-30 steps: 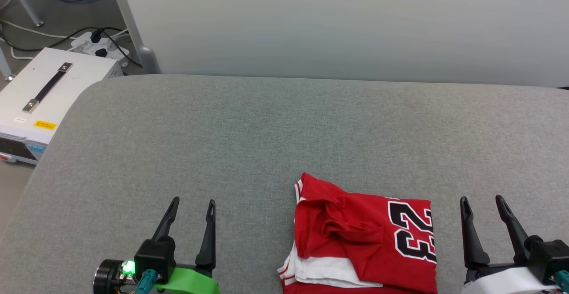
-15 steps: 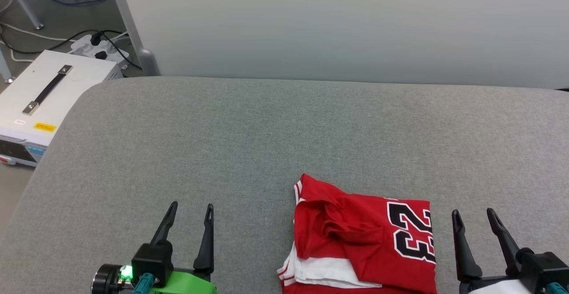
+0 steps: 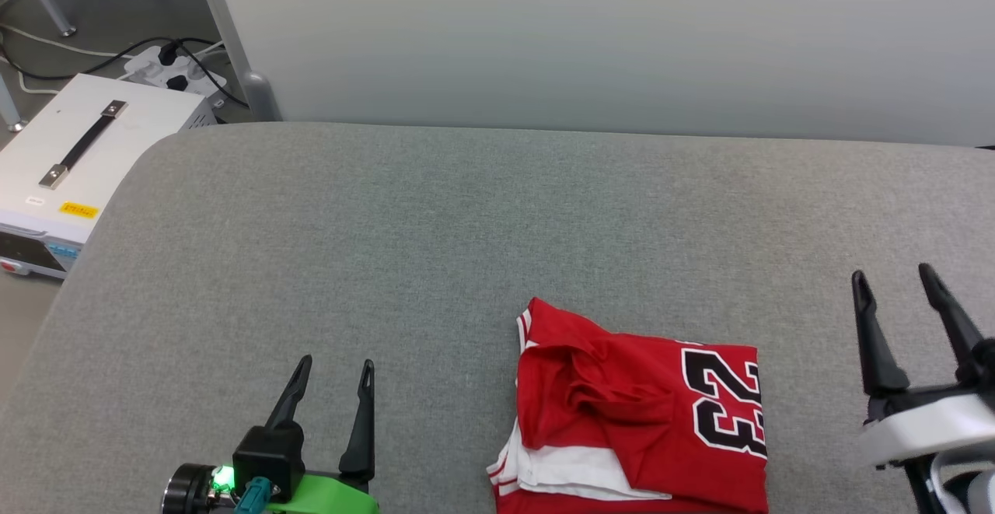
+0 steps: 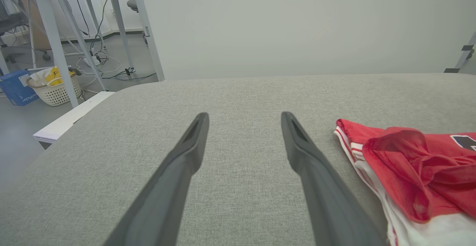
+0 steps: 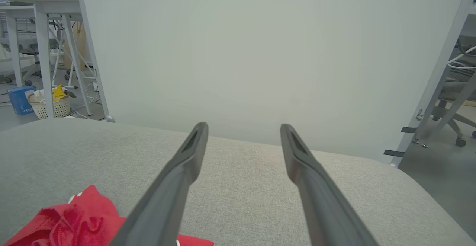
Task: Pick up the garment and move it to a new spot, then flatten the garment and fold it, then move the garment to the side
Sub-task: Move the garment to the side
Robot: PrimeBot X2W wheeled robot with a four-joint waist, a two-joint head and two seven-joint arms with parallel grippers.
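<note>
The garment point(image 3: 637, 413), a red jersey with white sleeves and black numerals, lies folded on the grey padded table point(image 3: 466, 226) near its front edge, right of centre. My left gripper point(image 3: 335, 364) stands open to the garment's left, nothing between its fingers. In the left wrist view the garment point(image 4: 416, 171) lies just right of the right finger. My right gripper point(image 3: 892, 274) is open and raised to the garment's right. The right wrist view has a bunched red part of the garment point(image 5: 70, 221) at the lower left, below the open right gripper point(image 5: 243, 127).
A white equipment box point(image 3: 70, 164) with a black handle sits off the table's left edge, with a power strip point(image 3: 167, 71) and cables behind it. A pale wall panel point(image 3: 591, 40) runs along the table's far side. White desk legs point(image 4: 55, 41) and a basket point(image 4: 55, 89) stand further left.
My right gripper has risen and moved farther from the table's front edge, still open. The head camera has shifted slightly. The left gripper and the garment stay where they were.
</note>
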